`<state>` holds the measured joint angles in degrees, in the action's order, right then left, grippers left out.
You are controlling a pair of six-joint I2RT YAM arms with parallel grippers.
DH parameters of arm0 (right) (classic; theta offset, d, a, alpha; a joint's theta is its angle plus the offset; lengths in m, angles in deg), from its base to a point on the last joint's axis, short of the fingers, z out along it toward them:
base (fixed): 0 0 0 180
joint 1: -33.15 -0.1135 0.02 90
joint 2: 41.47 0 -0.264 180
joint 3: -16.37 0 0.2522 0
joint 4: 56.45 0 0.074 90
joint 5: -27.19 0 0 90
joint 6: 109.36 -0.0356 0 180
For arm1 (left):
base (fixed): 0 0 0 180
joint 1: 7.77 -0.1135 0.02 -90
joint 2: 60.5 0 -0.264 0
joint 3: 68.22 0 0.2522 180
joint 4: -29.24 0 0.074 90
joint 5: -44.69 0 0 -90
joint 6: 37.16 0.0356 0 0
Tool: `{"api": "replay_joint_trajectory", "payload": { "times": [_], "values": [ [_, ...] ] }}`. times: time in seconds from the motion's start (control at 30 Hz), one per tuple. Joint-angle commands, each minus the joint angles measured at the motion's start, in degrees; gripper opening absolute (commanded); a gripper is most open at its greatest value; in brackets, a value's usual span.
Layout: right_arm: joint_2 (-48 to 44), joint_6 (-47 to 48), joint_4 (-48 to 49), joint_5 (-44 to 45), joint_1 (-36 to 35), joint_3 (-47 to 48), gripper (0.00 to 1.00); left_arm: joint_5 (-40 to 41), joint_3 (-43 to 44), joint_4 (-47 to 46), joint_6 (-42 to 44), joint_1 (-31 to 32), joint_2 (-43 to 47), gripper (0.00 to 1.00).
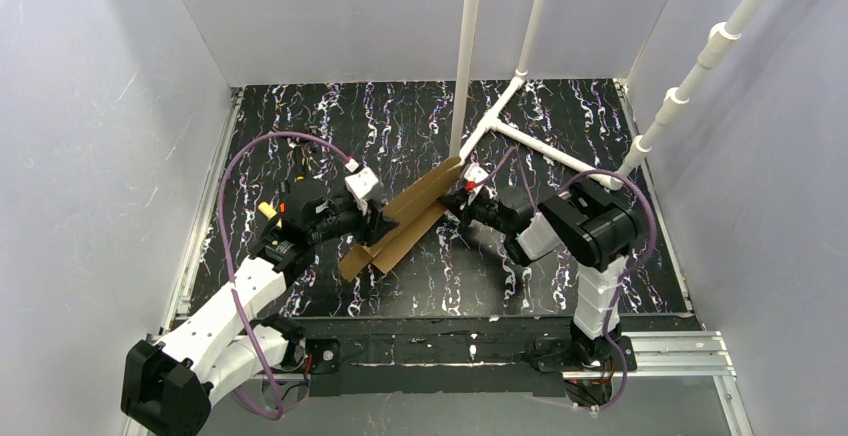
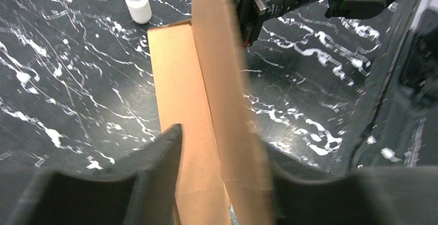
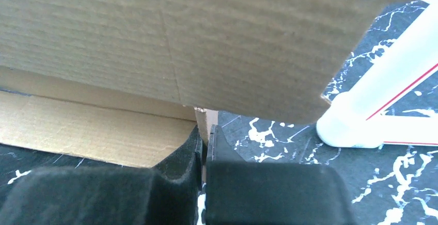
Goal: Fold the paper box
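The paper box (image 1: 405,218) is a brown cardboard sheet, partly folded, lying diagonally mid-mat with one long panel raised. My left gripper (image 1: 378,224) meets its near-left part. In the left wrist view the left gripper (image 2: 222,168) stands open astride the fold: the flat panel (image 2: 178,96) runs past the left finger (image 2: 155,163), and the raised panel leans at the right finger (image 2: 299,183). My right gripper (image 1: 456,202) is at the far-right end. In the right wrist view the right gripper (image 3: 205,137) is shut on a thin flap edge (image 3: 206,117) below the big raised panel (image 3: 181,34).
White pipes (image 1: 465,56) rise from the mat just behind the box, with a T-joint (image 1: 500,116) on the floor. One pipe foot (image 2: 135,0) stands near the box's far end, and it shows beside the raised panel (image 3: 372,101). White walls enclose the black marbled mat (image 1: 300,126).
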<state>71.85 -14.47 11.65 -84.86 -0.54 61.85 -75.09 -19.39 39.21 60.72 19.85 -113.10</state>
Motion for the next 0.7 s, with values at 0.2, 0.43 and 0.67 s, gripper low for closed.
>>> {"api": "replay_joint_trajectory", "payload": {
  "times": [0.2, 0.43, 0.67],
  "values": [
    [-20.24, 20.53, -60.69, -8.24, 3.28, 16.17, 0.01, 7.09, 4.5, 0.42, -14.63, 0.07, 4.82, 0.9],
    [-25.54, 29.45, -98.54, -3.73, 5.54, 26.05, 0.01, 18.35, 17.44, 17.6, -21.02, -0.36, 7.33, 0.98],
    [-23.83, 31.08, -123.3, 3.85, 7.9, 38.25, 0.01, 23.94, 21.0, 31.14, -21.84, -0.46, 12.32, 0.98]
  ]
}}
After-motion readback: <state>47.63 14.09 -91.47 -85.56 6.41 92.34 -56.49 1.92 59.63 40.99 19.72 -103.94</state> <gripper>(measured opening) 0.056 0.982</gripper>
